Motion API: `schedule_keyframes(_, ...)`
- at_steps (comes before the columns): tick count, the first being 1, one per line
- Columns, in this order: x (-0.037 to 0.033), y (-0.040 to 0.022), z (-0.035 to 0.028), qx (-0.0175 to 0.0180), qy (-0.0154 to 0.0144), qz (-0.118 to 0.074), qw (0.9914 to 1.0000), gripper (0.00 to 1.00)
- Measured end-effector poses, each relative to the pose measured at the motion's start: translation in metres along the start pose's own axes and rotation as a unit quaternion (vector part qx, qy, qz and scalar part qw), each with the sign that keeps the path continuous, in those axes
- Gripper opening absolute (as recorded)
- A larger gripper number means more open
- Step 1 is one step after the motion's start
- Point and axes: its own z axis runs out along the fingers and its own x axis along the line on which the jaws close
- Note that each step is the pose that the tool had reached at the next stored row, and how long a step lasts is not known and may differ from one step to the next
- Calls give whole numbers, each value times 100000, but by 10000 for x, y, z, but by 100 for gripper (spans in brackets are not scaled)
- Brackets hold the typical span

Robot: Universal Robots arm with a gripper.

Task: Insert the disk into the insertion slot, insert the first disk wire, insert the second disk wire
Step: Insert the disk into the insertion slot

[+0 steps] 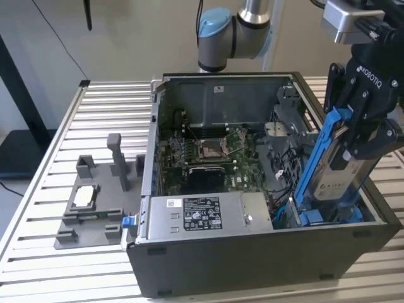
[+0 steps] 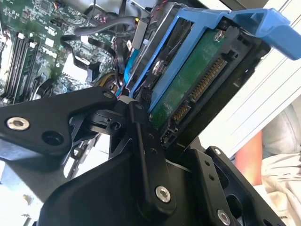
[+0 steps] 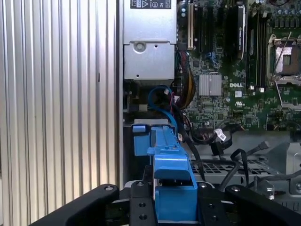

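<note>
**Disk gripped at a slant above the corner bay, its lower end out of sight**

The lower end of the disk (image 1: 344, 173) sinks behind the near wall of the computer case (image 1: 252, 259). I cannot tell whether it has entered the slot (image 1: 322, 216) or only sits at its mouth. All that can be seen of the slot is a few blue tabs and rails directly below the hand (image 1: 358, 142). In both wrist views the hand's black links cover much of the disk's near end.

The hand is closed on the disk, one finger on each flat face. It holds the disk steeply tilted, with the upper end leaning away from the middle of the case.

The disk is a silver slab with a label on its face, set in a blue plastic frame (image 1: 319, 158) that runs along its edges. In the second wrist view its underside shows a green board (image 2: 188, 84) with a row of connector contacts, and the frame (image 2: 235, 21) flares into a tab at the far end. In the first wrist view the frame (image 3: 171, 181) sits squarely between the fingers.

Inside the case, beside the slot, lies a large silver box (image 1: 202, 214) with a label. Past it is the green main board (image 1: 214, 148). Blue and black cables (image 3: 207, 136) loop close in front of the hand, next to the slot, and I cannot say which ones belong to the disk.

Outside the case, on the side away from the hand, a grey stand (image 1: 95, 208) sits on the slatted metal surface (image 1: 107, 107).
</note>
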Motion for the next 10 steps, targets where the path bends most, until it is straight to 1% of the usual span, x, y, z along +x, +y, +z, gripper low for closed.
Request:
schedule_keyframes(7, -2, -2, 80, 15, 6, -19, 100000, 33)
schedule_keyframes(10, -6, -4, 124, 17, -24, -65, 100000, 33)
